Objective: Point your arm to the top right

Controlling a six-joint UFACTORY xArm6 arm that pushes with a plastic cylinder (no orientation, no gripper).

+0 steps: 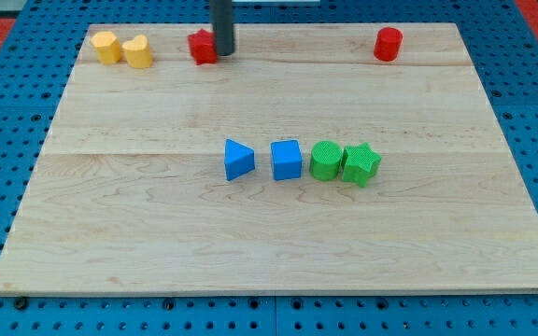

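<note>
The arm carries no pincer, only a straight dark rod, so there is no open or closed state to report. The rod's tip (223, 54) rests near the top edge of the wooden board (157, 233), left of centre, touching or just beside a red block (201, 46) whose shape is partly hidden. The board's top right area, where the task points, holds a red cylinder (388, 44), well apart from the tip. At the top left, a yellow hexagonal block (106, 47) sits just beside a yellow heart-like block (138, 52). Across the middle runs a row: blue triangle (238, 160), blue cube (287, 160), green cylinder (325, 160) and green star (361, 164), the last two touching.
</note>
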